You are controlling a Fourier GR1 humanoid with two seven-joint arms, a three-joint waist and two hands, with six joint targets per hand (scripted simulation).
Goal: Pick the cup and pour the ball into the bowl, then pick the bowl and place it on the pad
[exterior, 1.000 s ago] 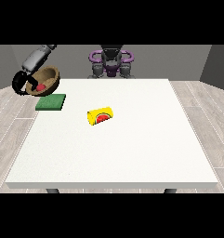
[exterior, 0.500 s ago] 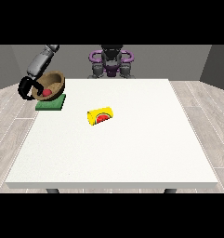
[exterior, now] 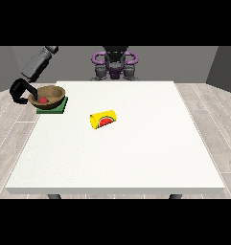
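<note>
a wide white worktop point(exterior: 136, 158) fills most of the view, with the robot point(exterior: 115, 64) small at its far edge. taking the bowl point(exterior: 48, 95) as the landmark: it is brown, sits at the worktop's far corner at the view's left, and rests on the green pad point(exterior: 53, 105), which shows beneath it and to its near side. a red ball point(exterior: 42, 100) lies inside the bowl. an arm reaches down from above the bowl, and the hand at the view's left point(exterior: 19, 92) curls black fingers round the bowl's outer rim, open and no longer gripping it. the yellow cup point(exterior: 103, 119) lies on its side well apart from the bowl, toward the worktop's middle, its red watermelon picture facing the camera. the other hand does not show.
</note>
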